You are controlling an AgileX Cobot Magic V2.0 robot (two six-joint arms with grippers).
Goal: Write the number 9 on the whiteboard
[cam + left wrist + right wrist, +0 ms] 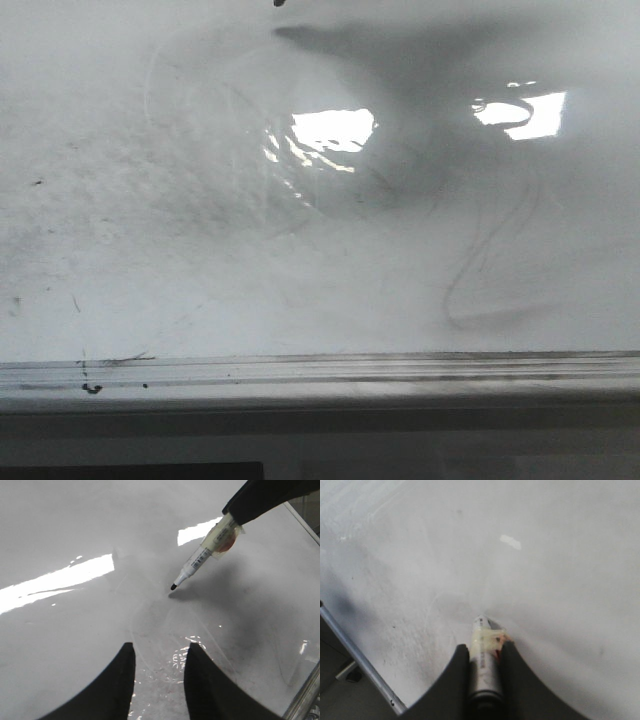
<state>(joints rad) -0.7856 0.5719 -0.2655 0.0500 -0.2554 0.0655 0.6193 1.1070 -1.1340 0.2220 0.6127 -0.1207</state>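
Right gripper [484, 667] is clamped on the marker [200, 562], tip hovering just off the whiteboard [75, 530] well inside its edges. Left gripper [159, 680] narrowly open, empty, and no 9 yet.

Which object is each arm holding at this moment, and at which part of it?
The right gripper holds a marker by its rear barrel, tip free near the whiteboard. The left gripper holds nothing.

One whiteboard [120, 250], one marker [200, 562], two end effectors [157, 667]
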